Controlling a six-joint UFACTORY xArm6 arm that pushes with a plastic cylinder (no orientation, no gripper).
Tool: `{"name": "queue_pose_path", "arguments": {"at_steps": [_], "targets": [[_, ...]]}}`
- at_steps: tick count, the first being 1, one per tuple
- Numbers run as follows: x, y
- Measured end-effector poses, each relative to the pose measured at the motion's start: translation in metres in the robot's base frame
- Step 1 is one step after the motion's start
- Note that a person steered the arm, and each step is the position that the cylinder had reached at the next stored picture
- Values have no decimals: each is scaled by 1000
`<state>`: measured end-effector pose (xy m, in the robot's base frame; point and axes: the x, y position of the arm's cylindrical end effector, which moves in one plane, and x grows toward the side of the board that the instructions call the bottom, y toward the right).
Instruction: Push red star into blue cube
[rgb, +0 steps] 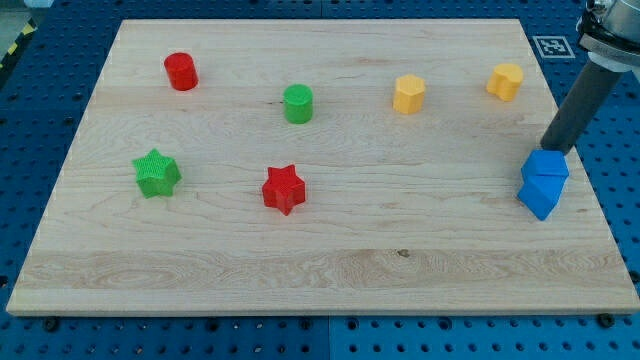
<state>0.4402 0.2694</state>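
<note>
A pale wooden board (320, 265) lies on a blue pegboard surface, with eight small blocks on it: one red star, one green star, one blue cube, one blue triangle, one red cylinder, one green cylinder and two yellow blocks whose shape is hard to make out. Nearest the view's bottom, the red star (283, 189) sits a little left of the board's middle, with bare wood all around it. The blue cube (543, 184) lies far off at its three o'clock, close to the board's right edge. The green star (156, 173) is at the red star's nine o'clock, near the left edge. My tip (556, 151), a plain dark rod with nothing that opens or closes, rests at the cube's twelve o'clock, touching or just beside it, well apart from the red star. Farther back stand the green cylinder (297, 103), the red cylinder (181, 71), one yellow block (408, 94) and the other yellow block (505, 81).
</note>
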Motion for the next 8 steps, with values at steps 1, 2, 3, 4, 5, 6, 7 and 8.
{"name": "queue_pose_path", "arguments": {"at_steps": [1,2,3,4,5,6,7,8], "targets": [[0,-1],[-1,-51],[-1,-130],[-1,-214],[-1,-289],[1,-351],[25,-385],[78,-387]]}}
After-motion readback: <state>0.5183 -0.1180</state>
